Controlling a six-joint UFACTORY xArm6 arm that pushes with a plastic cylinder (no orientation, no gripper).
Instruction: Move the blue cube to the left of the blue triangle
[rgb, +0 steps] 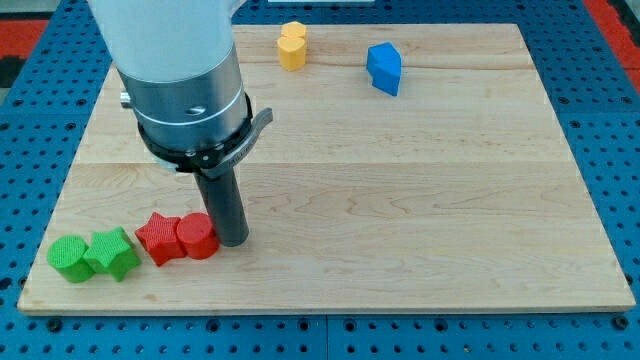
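Observation:
One blue block (384, 68) lies near the view's top, right of centre; its shape is hard to make out, with a pointed top edge. A second blue block touches it. My tip (232, 240) is at the view's lower left, far from the blue blocks. It stands just right of a red round block (197, 236), touching or nearly touching it. The arm's large grey and white body hides the board's upper left.
A red star block (158, 238) sits left of the red round one. A green round block (69, 258) and a green star block (113, 253) lie at the lower left corner. A yellow block (292, 45) sits at the top centre.

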